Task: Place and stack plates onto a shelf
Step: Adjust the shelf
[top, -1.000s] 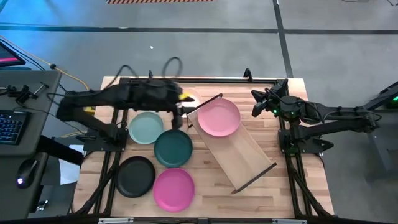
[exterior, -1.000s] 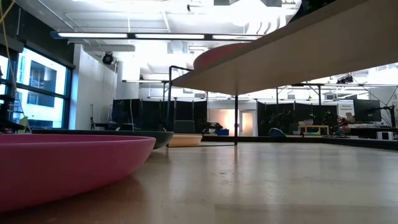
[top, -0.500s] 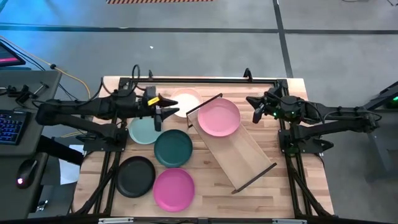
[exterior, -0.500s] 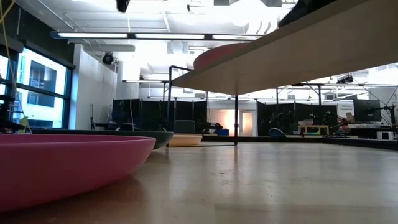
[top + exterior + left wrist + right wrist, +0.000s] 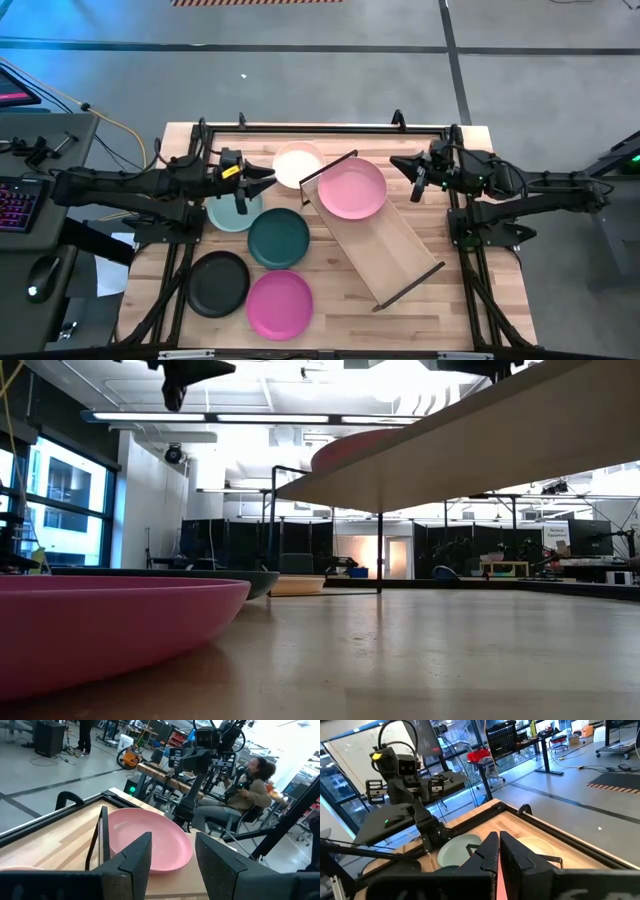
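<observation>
Seen from above, the shelf (image 5: 375,228) is laid diagonally on the desk (image 5: 340,305), with the light pink plate (image 5: 352,189) parked on its far end. Left pincer (image 5: 262,180) is hovered over the pale teal plate (image 5: 230,209), spread open, empty. Through the right wrist, the right pincer (image 5: 498,851) is seen pretty much closed, nothing held.

Six plates (image 5: 279,237), one shelf (image 5: 390,243), two arms, one seated person (image 5: 239,795)
</observation>
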You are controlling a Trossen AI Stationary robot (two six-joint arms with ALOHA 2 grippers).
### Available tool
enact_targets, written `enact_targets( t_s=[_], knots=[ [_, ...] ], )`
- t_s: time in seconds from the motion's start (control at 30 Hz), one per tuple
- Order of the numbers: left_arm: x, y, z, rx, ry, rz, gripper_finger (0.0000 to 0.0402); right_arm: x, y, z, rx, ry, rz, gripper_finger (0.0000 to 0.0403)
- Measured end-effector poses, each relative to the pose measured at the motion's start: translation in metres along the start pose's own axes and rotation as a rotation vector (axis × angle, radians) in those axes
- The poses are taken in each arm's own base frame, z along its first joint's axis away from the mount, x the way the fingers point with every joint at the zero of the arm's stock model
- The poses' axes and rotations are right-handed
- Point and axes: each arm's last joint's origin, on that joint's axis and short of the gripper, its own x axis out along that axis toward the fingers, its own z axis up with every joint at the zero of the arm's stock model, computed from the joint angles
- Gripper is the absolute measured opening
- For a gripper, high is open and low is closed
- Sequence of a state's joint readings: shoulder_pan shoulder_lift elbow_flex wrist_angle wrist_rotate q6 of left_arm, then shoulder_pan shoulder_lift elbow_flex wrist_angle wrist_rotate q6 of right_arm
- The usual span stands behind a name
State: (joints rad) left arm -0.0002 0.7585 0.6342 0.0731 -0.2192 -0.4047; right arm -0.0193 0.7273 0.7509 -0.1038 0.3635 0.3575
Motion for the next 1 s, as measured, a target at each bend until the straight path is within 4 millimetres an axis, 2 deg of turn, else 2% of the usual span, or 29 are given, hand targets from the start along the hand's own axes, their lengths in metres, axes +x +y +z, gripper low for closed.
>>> enact_targets(
  t_s=[0.23,0.7,1.0],
  knots=[
    [0.0,0.0,0.0,0.098,0.0,0.0,0.014,0.0,0.001,0.002,0.009,-0.023,0.008,0.0],
    [0.0,0.001,-0.001,0.14,0.014,0.005,0.014,0.001,0.001,0.002,0.009,-0.024,-0.002,0.0],
    [0.0,0.001,-0.001,0.14,0.015,0.007,0.014,0.021,0.002,-0.014,0.025,0.068,-0.067,0.0]
  ],
)
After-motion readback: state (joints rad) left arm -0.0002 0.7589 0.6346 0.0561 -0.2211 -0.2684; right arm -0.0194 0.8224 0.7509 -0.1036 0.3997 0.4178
